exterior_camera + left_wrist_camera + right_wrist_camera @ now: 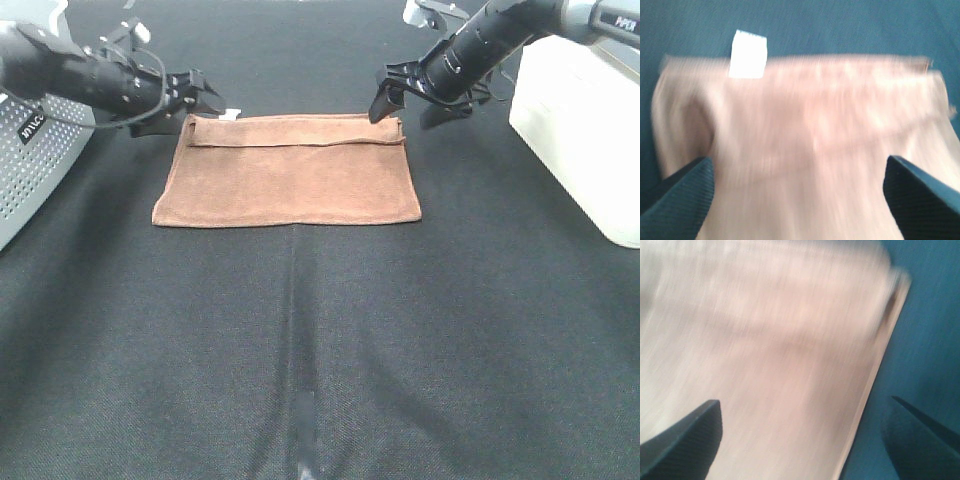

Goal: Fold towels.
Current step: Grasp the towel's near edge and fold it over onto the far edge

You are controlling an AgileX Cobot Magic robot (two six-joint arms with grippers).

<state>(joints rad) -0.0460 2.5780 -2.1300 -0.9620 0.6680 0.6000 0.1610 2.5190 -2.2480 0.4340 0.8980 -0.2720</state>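
The brown towel (290, 175) lies flat on the black table (320, 350), with a narrow strip doubled over along its far edge. Its small white tag (231, 114) sticks out at the far left corner. My left gripper (203, 98) is open just behind that corner, apart from the cloth. My right gripper (408, 110) is open over the far right corner, one finger (380, 106) pointing down at the hem. The blurred left wrist view shows the towel (810, 130), the tag (747, 54) and the open left gripper (797, 161). The blurred right wrist view shows the towel's edge (790, 350) between the open right gripper (805, 402).
A white box (580, 130) stands at the right edge of the table. A grey perforated housing (30, 170) stands at the left edge. Black cloth covers the table in front of the towel.
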